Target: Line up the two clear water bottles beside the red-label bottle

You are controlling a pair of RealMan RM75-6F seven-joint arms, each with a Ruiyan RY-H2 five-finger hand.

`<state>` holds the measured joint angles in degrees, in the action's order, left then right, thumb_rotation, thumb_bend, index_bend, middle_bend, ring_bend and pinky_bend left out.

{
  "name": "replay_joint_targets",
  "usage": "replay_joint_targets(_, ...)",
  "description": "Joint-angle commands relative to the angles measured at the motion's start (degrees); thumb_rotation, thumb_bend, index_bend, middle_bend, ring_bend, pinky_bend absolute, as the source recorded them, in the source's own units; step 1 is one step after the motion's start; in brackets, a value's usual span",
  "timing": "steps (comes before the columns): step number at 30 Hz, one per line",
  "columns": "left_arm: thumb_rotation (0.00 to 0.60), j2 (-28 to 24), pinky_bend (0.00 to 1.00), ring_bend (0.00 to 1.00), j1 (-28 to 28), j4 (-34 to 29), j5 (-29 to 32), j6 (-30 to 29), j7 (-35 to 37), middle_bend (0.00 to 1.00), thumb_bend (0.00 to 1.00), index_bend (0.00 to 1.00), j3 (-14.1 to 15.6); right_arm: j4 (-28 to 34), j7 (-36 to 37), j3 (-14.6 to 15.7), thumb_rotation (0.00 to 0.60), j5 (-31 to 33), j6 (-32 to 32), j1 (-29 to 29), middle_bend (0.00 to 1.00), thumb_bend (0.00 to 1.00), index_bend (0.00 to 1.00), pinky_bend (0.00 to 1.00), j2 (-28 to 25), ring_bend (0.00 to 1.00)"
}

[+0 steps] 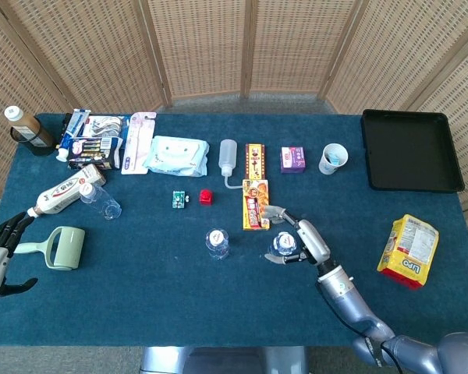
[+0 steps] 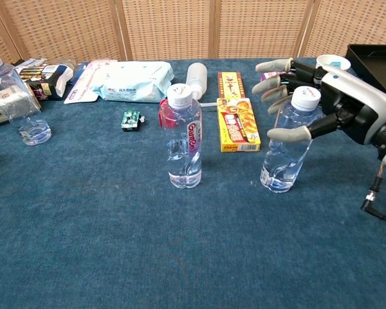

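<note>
Clear water bottle (image 2: pixel 287 147) upright w/in spread, empty right hand (image 2: pixel 328 103).

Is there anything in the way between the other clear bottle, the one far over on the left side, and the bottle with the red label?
No, nothing visible blocks it. Bare blue table lies between the clear bottle on the left and the red-label bottle. The small green item sits further back, off that path.

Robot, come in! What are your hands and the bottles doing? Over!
Right hand open around tilted clear bottle. Left hand open, idle. Red-label bottle upright. Other clear bottle far left.
</note>
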<state>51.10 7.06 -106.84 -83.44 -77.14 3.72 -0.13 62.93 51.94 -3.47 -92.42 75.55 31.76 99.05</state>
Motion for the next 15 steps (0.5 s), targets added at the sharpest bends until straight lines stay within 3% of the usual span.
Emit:
replay_joint_targets(1,0.600,-0.1,0.16,0.00,-0.1,0.0,-0.2,-0.1,0.2,0.00,0.09,0.00,0.1,0.6,-2.5,1.0,0.600,-0.2,0.4,-1.0,0.25,0.20,0.15,0.26,-0.8,0.26)
replay_joint_targets(8,0.600,-0.2,0.16,0.00,-0.2,-0.1,-0.8,-0.3,0.4,0.00,0.09,0.00,0.3,1.0,-2.2,1.8,0.600,0.6,-0.5,-1.9,0.32,0.20,0.19,0.26,-1.7,0.30)
replay_joint_targets(15,0.600,-0.3,0.16,0.00,-0.3,-0.2,-0.9,-0.6,0.3,0.00,0.09,0.00,0.3,0.4,-0.4,1.2,0.600,1.6,-1.2,-2.3,0.54,0.23,0.41,0.27,-1.3,0.39)
